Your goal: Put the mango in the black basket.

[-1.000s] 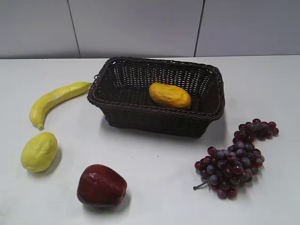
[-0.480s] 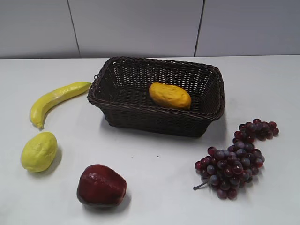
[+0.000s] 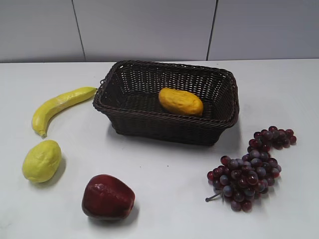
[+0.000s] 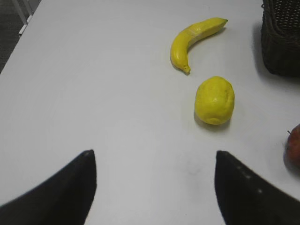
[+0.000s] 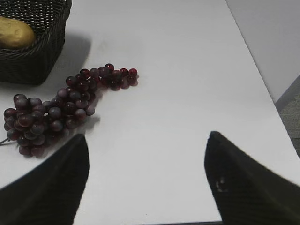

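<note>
The orange-yellow mango [image 3: 180,101] lies inside the black basket [image 3: 130,116], right of its middle; it also shows in the right wrist view [image 5: 15,32] inside the basket's corner [image 5: 42,56]. My left gripper [image 4: 153,159] is open and empty above bare table, nearer than the lemon-yellow fruit. My right gripper [image 5: 147,140] is open and empty above bare table, right of the grapes. Neither gripper shows in the exterior view.
A banana [image 3: 57,105] and a lemon-yellow lumpy fruit [image 3: 42,160] lie left of the basket, also in the left wrist view as banana [image 4: 194,38] and fruit [image 4: 214,99]. A dark red apple [image 3: 107,196] sits front left. Purple grapes [image 3: 251,169] lie front right.
</note>
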Motion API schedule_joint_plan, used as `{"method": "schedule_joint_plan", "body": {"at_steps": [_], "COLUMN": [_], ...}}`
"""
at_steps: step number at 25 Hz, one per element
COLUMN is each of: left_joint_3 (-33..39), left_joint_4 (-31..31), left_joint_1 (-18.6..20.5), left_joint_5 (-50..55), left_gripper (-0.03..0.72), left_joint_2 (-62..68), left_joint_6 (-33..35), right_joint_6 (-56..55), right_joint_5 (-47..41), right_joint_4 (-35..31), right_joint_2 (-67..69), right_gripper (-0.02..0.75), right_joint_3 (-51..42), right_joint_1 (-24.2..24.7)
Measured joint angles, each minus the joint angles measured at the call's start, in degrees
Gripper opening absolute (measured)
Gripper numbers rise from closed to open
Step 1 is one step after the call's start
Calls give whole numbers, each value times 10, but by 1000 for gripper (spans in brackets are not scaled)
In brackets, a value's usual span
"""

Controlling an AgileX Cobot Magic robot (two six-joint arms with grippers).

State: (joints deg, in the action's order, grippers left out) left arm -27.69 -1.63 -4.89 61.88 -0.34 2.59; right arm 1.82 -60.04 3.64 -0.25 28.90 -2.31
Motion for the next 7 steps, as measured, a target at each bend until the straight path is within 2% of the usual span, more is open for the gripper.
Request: {"method": "schedule_joint_plan", "body": {"at_steps": [7], "left_joint_3": [0], "left_joint_4": [0], "left_joint_1": [0], "left_joint_5": [0], "left_gripper": [589], "left_joint_2": [0], "left_joint_6": [0], "right_joint_6": [0], "right_joint_5": [0], "right_joint_4": [0], "right_joint_2": [0], "right_gripper": [589], "right_joint_3": [0], "right_joint_1": [0]}}
